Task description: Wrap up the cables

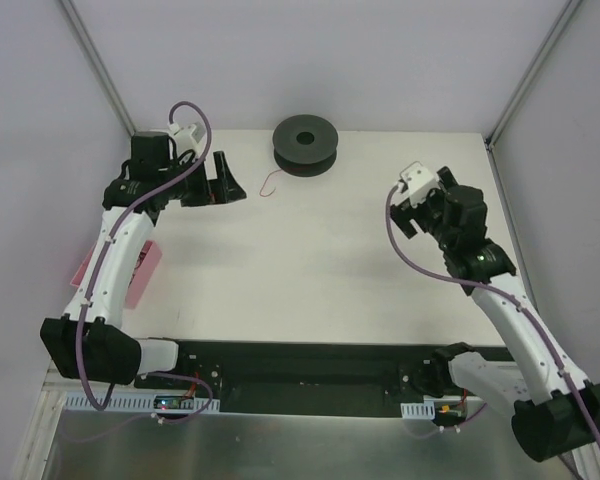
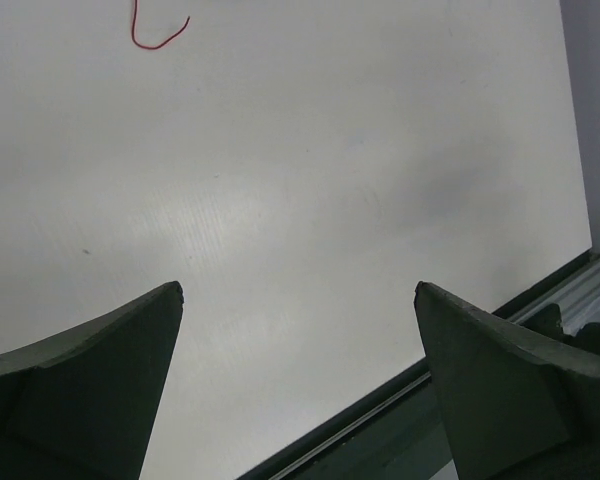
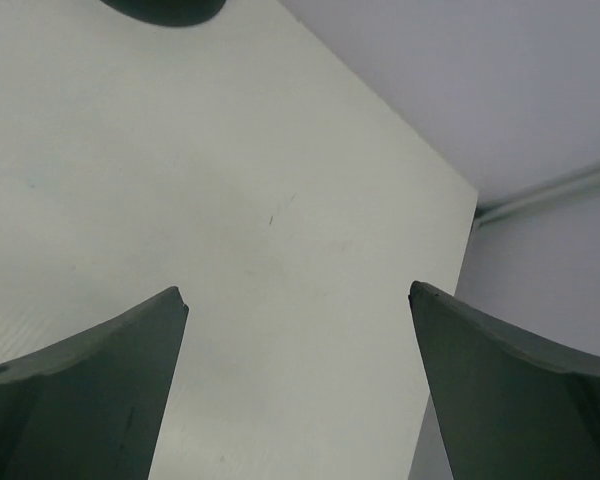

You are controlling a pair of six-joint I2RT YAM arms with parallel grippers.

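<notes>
A short loose end of thin red wire [image 1: 270,183] curls on the white table [image 1: 310,270], just in front of a black spool [image 1: 305,145] at the back centre. My left gripper [image 1: 230,185] is open and empty, a little left of the wire end. In the left wrist view the wire [image 2: 156,36] lies far ahead at the top left, well beyond the open gripper [image 2: 298,290]. My right gripper [image 1: 405,212] is open and empty at the right, away from the spool. In the right wrist view the spool's edge [image 3: 165,8] shows at the top, beyond the open gripper [image 3: 298,293].
A pink open box stands under the left arm at the table's left edge. A dark rail [image 1: 310,365] runs along the near edge. Enclosure walls stand close at the left, back and right; the table's right edge [image 3: 460,270] is near my right gripper.
</notes>
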